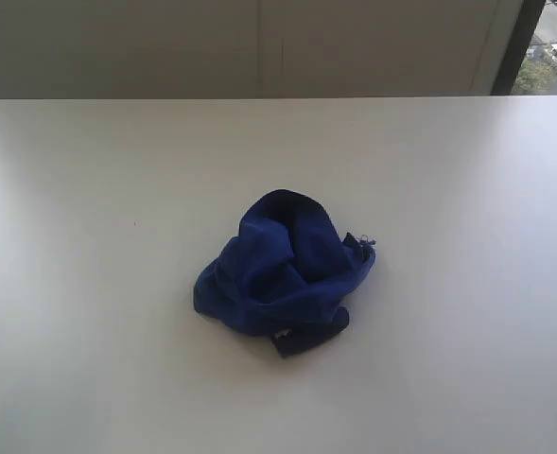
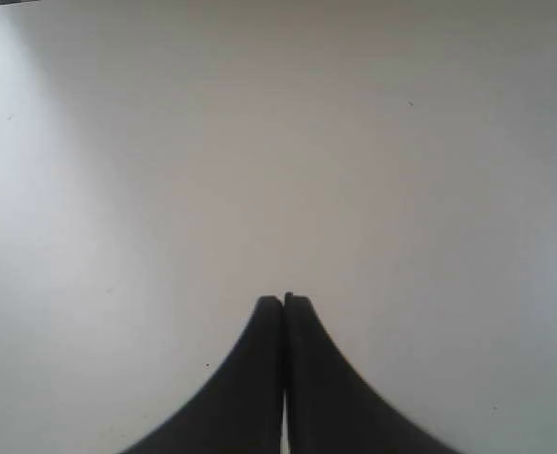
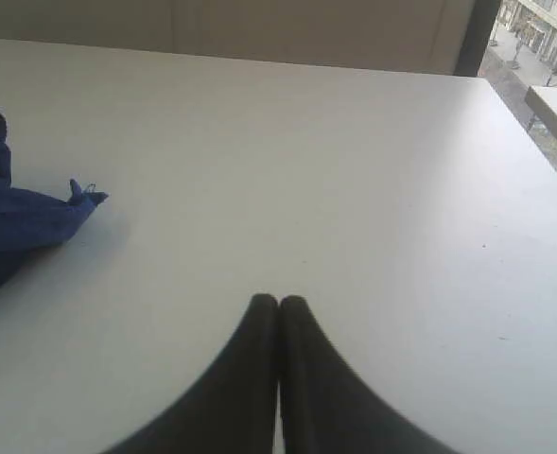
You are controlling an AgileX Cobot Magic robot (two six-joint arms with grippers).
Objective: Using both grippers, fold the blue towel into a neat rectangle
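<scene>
Pale and wide, the surface (image 1: pixel 89 284) runs back to a wall (image 1: pixel 259 47), with a window (image 1: pixel 552 57) at the far right corner. Near the middle the blue towel (image 1: pixel 283 279) lies crumpled in a heap. Only the exterior view shows it whole. The right wrist view catches one side, cut off at the frame edge, and the left wrist view has bare surface alone. Its folds hide the corners. The left fingers (image 2: pixel 259 350) and right fingers (image 3: pixel 254 350) are pressed together, holding nothing, the right ones apart from the towel. Open surface lies all round the heap.
</scene>
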